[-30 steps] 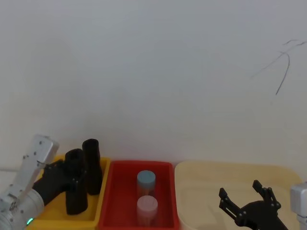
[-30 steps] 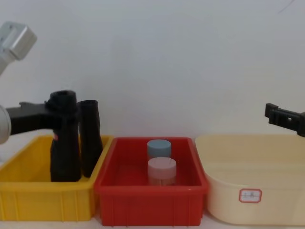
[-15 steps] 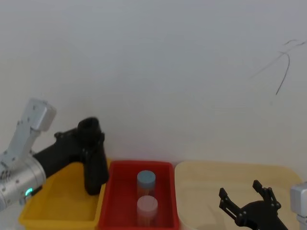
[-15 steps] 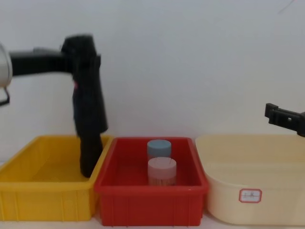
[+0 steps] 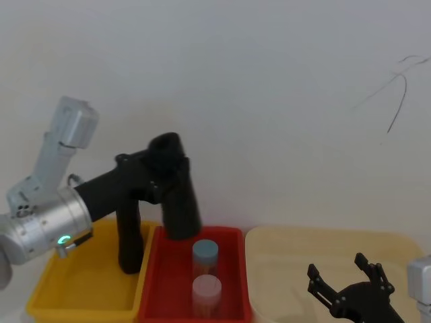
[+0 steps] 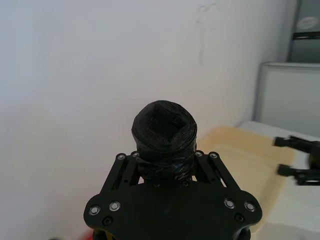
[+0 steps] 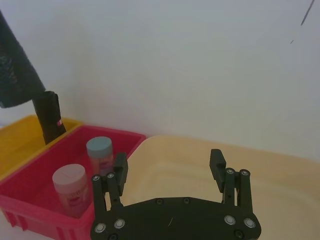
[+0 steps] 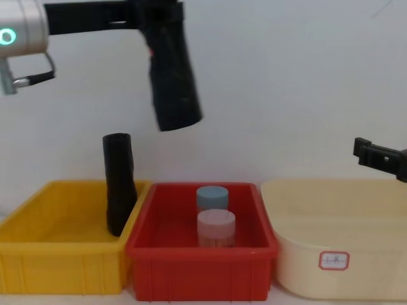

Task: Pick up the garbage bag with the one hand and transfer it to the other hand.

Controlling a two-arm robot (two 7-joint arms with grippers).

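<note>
The garbage bag (image 8: 173,82), a black roll with a small red spot near its upper end, hangs tilted in the air above the red bin (image 8: 200,260). My left gripper (image 8: 151,18), on the silver arm with the green ring light, is shut on the bag's upper end. The head view shows the garbage bag (image 5: 176,198) in my left gripper (image 5: 160,180) over the red bin's back left corner. From the left wrist I look down the roll's end (image 6: 164,131). My right gripper (image 5: 342,274) stands open and empty low over the beige tub (image 5: 283,249).
A second black roll (image 8: 119,185) leans upright in the yellow bin (image 8: 60,264). Two capped jars, blue-lidded (image 8: 212,198) and pink-lidded (image 8: 215,227), stand in the red bin. A white wall rises close behind the bins.
My left arm has lifted the garbage bag out of the yellow bin and carried it up and to the right, over the red bin. The right arm has not moved.
</note>
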